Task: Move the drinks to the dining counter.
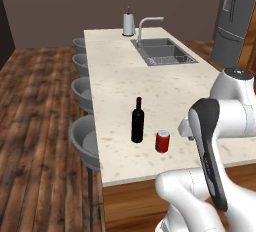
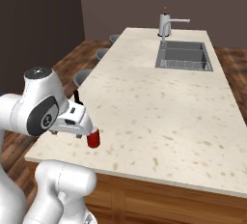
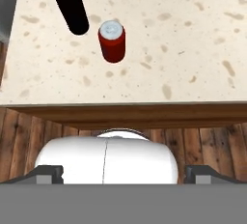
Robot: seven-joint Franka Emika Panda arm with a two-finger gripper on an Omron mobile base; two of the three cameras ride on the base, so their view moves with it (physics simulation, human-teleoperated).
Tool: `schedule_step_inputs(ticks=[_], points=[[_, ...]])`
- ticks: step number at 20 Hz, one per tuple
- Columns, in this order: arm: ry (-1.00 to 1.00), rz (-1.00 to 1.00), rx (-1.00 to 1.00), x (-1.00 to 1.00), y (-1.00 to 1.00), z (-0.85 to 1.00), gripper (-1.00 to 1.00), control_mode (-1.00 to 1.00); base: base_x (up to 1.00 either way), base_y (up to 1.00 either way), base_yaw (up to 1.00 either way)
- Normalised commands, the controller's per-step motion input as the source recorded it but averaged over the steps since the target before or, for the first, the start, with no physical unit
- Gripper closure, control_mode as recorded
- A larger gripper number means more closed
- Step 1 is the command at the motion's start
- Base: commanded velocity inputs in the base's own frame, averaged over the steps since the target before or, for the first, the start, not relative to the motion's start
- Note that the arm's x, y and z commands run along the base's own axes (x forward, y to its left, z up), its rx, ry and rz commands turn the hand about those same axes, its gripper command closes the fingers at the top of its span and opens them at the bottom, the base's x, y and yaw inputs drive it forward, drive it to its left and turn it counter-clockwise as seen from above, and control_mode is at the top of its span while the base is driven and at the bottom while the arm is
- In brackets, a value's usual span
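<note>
Gaping wide, hand [image 3: 123, 172] holding nothing, red can [image 3: 112, 41] beside wine bottle [image 3: 68, 3].

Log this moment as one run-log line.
end effector: open, empty | wine bottle, red can: upright on dining counter | third drink: unseen

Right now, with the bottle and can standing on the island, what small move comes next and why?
Probably back the open claw away: the wine bottle and red can already stand upright on the dining counter, apart from the claw, and no third drink is in sight here.
</note>
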Motion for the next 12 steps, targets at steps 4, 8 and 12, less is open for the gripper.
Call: schedule_step_inputs(ticks=[4, 8, 12], points=[[0.00, 0.00, 0.00, 0.17, 0.15, 0.18, -1.00, -1.00, 0.00, 0.00, 0.00], [0.01, 0.00, 0.00, 0.05, 0.04, 0.10, -1.00, -1.00, 0.00, 0.00, 0.00], [0.04, 0.00, 0.01, 0.00, 0.00, 0.02, -1.00, -1.00, 0.00, 0.00, 0.00]])
